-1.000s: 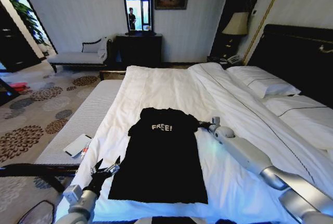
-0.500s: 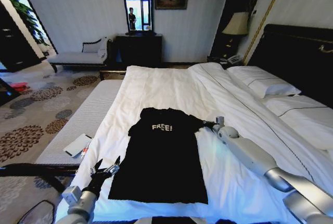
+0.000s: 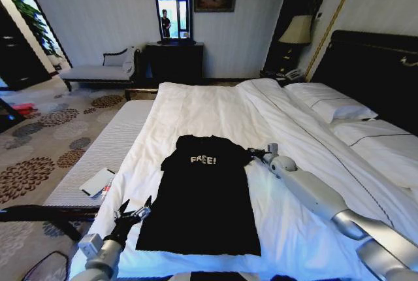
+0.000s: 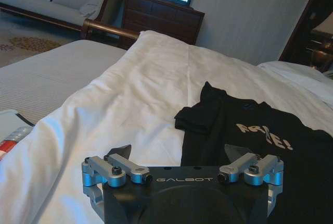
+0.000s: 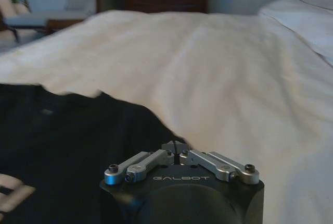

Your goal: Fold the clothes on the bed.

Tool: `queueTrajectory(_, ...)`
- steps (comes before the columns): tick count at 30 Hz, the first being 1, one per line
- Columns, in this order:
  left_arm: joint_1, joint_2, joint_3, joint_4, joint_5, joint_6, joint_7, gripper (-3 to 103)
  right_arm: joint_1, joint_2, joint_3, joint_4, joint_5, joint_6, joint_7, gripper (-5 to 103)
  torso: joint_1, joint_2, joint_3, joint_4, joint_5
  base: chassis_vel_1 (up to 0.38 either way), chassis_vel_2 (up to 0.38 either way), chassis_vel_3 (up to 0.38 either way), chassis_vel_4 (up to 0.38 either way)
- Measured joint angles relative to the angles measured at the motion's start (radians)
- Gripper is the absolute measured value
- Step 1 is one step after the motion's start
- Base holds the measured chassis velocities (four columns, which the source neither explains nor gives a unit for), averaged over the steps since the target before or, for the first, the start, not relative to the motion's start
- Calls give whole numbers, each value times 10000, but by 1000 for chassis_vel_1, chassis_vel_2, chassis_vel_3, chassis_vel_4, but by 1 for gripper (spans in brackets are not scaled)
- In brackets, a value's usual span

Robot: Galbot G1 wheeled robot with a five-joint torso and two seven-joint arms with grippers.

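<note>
1. Clothes, head view: the black T-shirt [image 3: 202, 196] with "FREE!" on the chest lies flat and face up on the white duvet of the bed [image 3: 196, 108], body spread, no fold made in it yet as far as I can judge. The right end effector [image 3: 258, 155] is moving up at the shirt's right sleeve, a little above the duvet. The left end effector [image 3: 132, 212] hovers just beside the shirt's lower left corner, fingers apart.

2. Left wrist view: the left end effector [image 4: 179, 153] has its fingers spread wide with nothing between them; the T-shirt [image 4: 260, 135] lies just ahead, one sleeve sticking out onto the duvet.

3. Right wrist view: the right end effector [image 5: 175, 147] has its fingertips drawn together over the edge of the black cloth [image 5: 67, 130]; it looks pinched on the sleeve, though the cloth inside the tips is not plain. The whole fold remains to do.
</note>
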Motion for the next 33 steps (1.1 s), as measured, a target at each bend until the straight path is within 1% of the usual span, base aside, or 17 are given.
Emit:
queueTrajectory(2,8,14,-9,-15,13,-1,1,100,-16,26,-25,412,58,-78,90,0,0,0,0,2,-2,0,0,0,0)
queueTrajectory(4,8,37,19,-34,98,-4,1,100,0,117,-126,548,67,-118,168,0,0,0,0,-2,1,0,0,0,0)
queueTrajectory(6,8,45,53,-41,118,-4,1,100,11,150,-155,564,69,-128,189,0,0,0,0,-1,1,0,0,0,0)
queueTrajectory(11,49,71,346,-70,385,-29,1,100,204,482,-397,631,74,-207,357,0,0,0,0,0,0,0,0,0,0)
queueTrajectory(15,84,58,336,-77,390,-36,1,100,289,679,-494,649,81,-274,478,0,0,0,0,2,-1,0,0,0,0)
queueTrajectory(19,87,56,260,-75,354,-53,9,100,322,856,-593,661,82,-330,572,0,0,0,0,-1,0,0,0,0,0)
queueTrajectory(29,72,47,119,12,177,-74,68,100,509,1553,-893,-31,-142,-368,800,0,0,0,0,1,0,0,0,0,0)
queueTrajectory(33,95,48,-19,55,65,-98,155,100,664,1982,-1019,-559,-227,-355,893,0,0,0,0,1,0,0,0,0,0)
